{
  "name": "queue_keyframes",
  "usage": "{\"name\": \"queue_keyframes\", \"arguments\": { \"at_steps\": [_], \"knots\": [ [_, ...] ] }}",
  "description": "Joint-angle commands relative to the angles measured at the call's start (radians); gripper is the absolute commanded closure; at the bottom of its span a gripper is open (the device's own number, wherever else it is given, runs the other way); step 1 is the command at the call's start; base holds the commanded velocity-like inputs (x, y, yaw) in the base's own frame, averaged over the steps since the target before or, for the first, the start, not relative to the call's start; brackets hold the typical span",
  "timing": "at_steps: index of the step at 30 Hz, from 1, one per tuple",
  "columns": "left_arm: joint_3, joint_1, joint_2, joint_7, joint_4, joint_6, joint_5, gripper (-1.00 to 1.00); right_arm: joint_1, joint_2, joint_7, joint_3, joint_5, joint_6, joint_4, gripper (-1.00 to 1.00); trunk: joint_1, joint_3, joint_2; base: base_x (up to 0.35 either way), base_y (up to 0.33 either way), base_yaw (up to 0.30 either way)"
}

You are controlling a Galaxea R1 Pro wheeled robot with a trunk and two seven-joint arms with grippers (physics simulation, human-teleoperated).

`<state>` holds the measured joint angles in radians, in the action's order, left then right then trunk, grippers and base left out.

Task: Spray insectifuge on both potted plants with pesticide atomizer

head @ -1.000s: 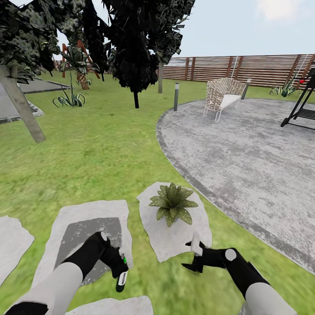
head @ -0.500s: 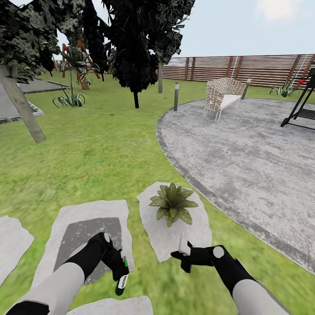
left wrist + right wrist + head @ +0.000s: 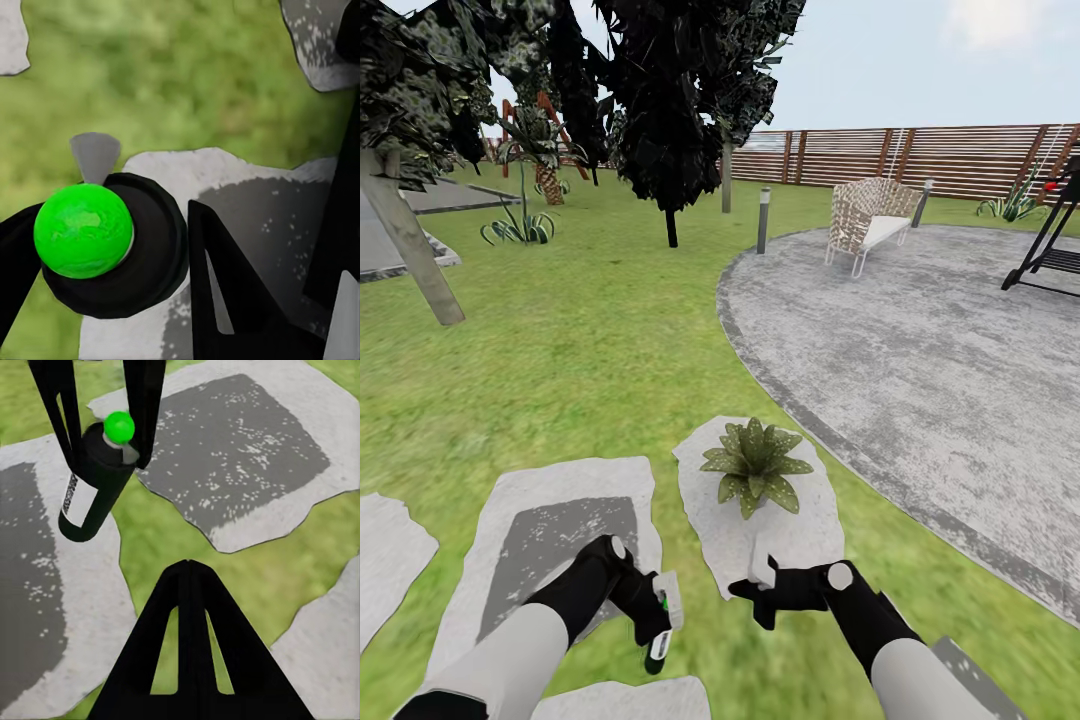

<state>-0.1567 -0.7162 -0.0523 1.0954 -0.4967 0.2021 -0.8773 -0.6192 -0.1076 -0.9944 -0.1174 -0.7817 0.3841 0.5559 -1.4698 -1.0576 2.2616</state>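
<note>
Pesticide atomizer [image 3: 659, 640], a slender dark-green bottle with a whitish label strip, is held by the left tool [image 3: 657, 612] low in the head view, over the grass between two grey stepping stones. The left tool's fingers are closed around the bottle's upper part; the bottle hangs down and slightly tilted, its green head uppermost. In the right wrist view the bottle [image 3: 94, 489] is seen pinched between two black fingers, with a bright green ball at its top. In the left wrist view that green ball sits on the atomizer's [image 3: 112, 247] round dark top.

The right tool [image 3: 755, 588] is held just beside the left one, above the near edge of a stepping stone [image 3: 760, 545]. Its fingers are pressed together.

One potted plant [image 3: 755, 465], a low rosette of speckled olive leaves, stands on that same stone, just ahead of the right tool. Beyond it lie the lawn [image 3: 580, 350], a round paved patch [image 3: 940, 360], a woven chair [image 3: 870, 220] and a brown slatted fence [image 3: 920, 155].
</note>
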Motion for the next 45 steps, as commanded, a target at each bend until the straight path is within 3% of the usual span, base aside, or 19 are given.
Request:
{"name": "queue_keyframes", "arguments": {
  "at_steps": [1,10,16,23,35,45],
  "knots": [
    [-0.001,0.000,-0.002,0.005,-0.002,0.009,0.000,1.00,-0.001,-0.004,-0.006,-0.008,-0.008,0.004,0.001,1.00,0.000,-0.001,0.000,0.000,0.000,0.000],
    [-0.001,-0.002,-0.042,0.002,-0.014,0.007,0.001,1.00,-0.001,-0.019,-0.006,-0.008,-0.008,0.005,0.002,1.00,0.000,-0.001,0.000,0.000,0.000,0.000],
    [0.001,-0.001,-0.055,-0.043,-0.013,0.002,0.004,1.00,-0.001,-0.021,-0.006,-0.008,-0.008,0.004,0.002,1.00,0.000,-0.001,0.000,0.000,0.000,0.000],
    [0.003,0.000,-0.070,-0.046,-0.004,-0.044,0.008,1.00,-0.001,-0.021,-0.006,-0.008,-0.008,0.004,0.002,1.00,0.000,-0.001,0.000,0.000,0.000,0.000],
    [0.003,-0.001,-0.106,-0.046,-0.002,-0.061,0.013,1.00,-0.001,-0.021,-0.006,-0.008,-0.008,0.005,0.001,1.00,0.000,-0.001,0.000,0.000,0.000,0.000],
    [0.003,-0.002,-0.110,-0.046,-0.002,-0.098,0.018,1.00,-0.001,-0.021,-0.004,-0.008,-0.008,0.005,0.001,1.00,0.000,-0.001,0.000,0.000,0.000,0.000]
  ]
}}
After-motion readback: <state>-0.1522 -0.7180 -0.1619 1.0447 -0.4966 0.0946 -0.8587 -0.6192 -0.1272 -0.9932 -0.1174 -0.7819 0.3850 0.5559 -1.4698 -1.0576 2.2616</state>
